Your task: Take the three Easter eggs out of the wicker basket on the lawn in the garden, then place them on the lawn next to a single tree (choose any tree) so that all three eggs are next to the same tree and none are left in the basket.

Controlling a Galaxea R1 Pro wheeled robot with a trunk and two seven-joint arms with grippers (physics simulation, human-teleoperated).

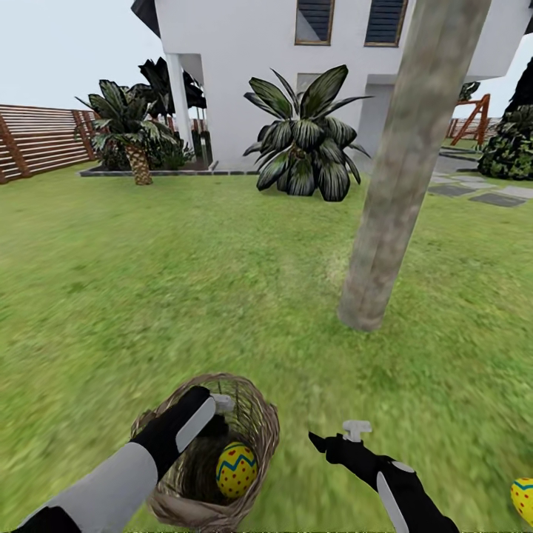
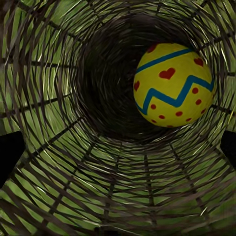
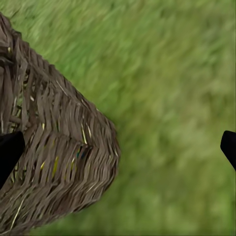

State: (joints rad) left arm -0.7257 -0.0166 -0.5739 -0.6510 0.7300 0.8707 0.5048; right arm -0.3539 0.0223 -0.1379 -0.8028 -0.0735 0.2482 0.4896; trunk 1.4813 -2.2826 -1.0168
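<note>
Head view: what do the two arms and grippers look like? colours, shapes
Both arms are matte black with light grey-white panels. The left arm shows a long pale forearm shell and a black wrist with a grey stripe. The right gripper has pointed black fingers and a small white T-shaped part on top.

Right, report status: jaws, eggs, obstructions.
Left gripper inside wicker basket, empty. Right gripper open over lawn. One Easter egg in basket, another on grass. No obstructions.

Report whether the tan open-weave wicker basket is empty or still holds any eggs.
Not empty. One yellow egg with red dots and a blue zigzag band lies inside the tan wicker basket. The left wrist view shows no other egg inside.
</note>
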